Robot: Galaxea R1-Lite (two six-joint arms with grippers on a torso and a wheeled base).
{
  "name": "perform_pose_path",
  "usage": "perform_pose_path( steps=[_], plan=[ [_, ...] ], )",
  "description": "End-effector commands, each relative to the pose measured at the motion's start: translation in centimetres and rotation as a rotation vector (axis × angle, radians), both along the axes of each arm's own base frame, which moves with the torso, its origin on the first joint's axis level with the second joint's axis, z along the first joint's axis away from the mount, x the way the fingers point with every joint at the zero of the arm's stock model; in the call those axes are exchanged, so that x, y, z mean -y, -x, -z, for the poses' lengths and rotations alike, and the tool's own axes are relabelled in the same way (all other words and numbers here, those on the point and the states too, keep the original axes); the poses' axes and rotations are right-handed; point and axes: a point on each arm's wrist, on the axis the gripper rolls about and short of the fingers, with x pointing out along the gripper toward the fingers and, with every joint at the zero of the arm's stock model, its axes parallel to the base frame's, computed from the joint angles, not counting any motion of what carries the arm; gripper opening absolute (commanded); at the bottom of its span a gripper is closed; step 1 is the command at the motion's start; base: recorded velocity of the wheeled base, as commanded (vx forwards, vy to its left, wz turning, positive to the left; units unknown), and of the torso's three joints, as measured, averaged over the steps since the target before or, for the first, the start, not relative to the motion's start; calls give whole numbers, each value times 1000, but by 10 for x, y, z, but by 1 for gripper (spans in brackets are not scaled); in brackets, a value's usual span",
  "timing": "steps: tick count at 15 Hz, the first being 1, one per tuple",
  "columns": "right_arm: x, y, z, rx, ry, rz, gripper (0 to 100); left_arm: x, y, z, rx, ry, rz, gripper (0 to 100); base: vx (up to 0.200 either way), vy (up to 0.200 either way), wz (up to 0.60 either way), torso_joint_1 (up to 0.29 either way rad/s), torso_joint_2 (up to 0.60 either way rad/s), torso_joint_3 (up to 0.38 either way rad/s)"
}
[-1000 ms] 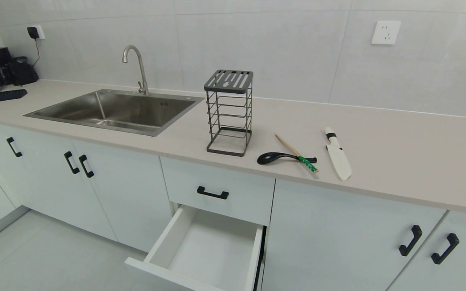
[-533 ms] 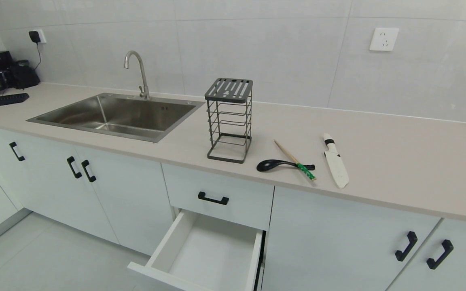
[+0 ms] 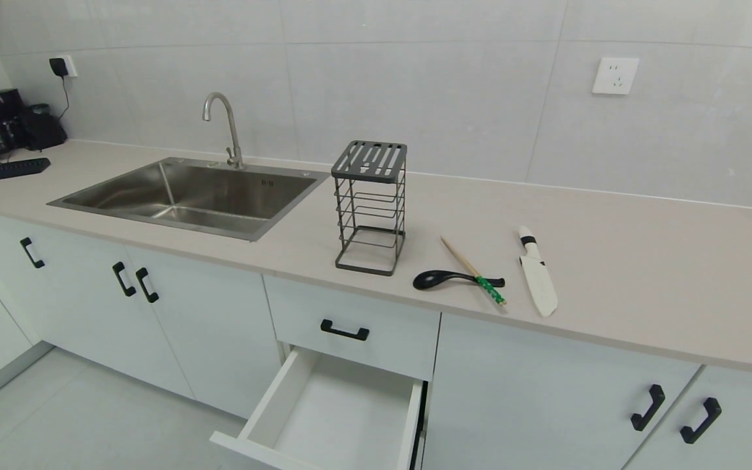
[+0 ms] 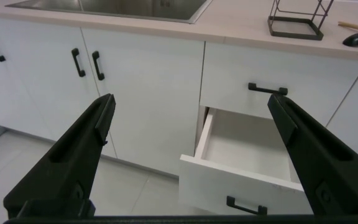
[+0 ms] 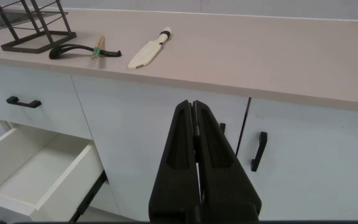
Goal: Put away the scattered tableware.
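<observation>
Left gripper (image 4: 191, 102): fingers spread wide, nothing between them, held low in front of the white cabinet fronts, facing the pulled-out drawer (image 4: 247, 155). Right gripper (image 5: 193, 106): fingers pressed together, gripping nothing, facing the cabinet doors below the counter edge. Surface: a long beige countertop (image 3: 643, 274) over white cabinets with black handles, and a grey tiled wall behind it. The second drawer down stands open, white inside. Tableware is all on the countertop near its front edge, well apart from both grippers and beyond their fingertips:
- A black spoon (image 3: 444, 279) lies flat just beside the base of the rack, bowl toward the rack.
- A pair of wooden chopsticks (image 3: 470, 267) with a green band lies slantwise, its banded end crossing the spoon's handle.
- A white knife (image 3: 536, 274) with a black ring on the handle lies on the chopsticks' right, apart from them, its broad end toward the counter edge.

A dark wire knife rack (image 3: 371, 209) with a slotted top stands upright above the closed top drawer. Fixtures are a steel sink (image 3: 187, 196) set in the counter to the left, a curved faucet (image 3: 222, 124) behind it and a white wall socket (image 3: 615, 75) to the upper right. A black power strip (image 3: 4, 170) and dark devices sit at the far left.
</observation>
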Motion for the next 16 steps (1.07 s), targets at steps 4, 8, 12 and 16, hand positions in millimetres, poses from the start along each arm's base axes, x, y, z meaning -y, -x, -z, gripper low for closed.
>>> perform_pose_path(
  steps=[4, 8, 12, 16],
  plan=[
    [0, 0, 0, -1, 0, 1, 0, 0, 0, 0, -1, 1, 0, 100, 0, 0, 0, 0, 0, 0],
    [0, 0, 0, -1, -1, 1, 0, 0, 0, 0, -1, 1, -2, 100, 0, 0, 0, 74, -21, 61],
    [0, 0, 0, -1, -1, -2, 0, 0, 0, 0, -1, 1, 0, 100, 0, 0, 0, 355, -89, 254],
    [0, 0, 0, -1, -1, -2, 0, 0, 0, 0, -1, 1, 0, 100, 0, 0, 0, 415, -149, 266]
  ],
)
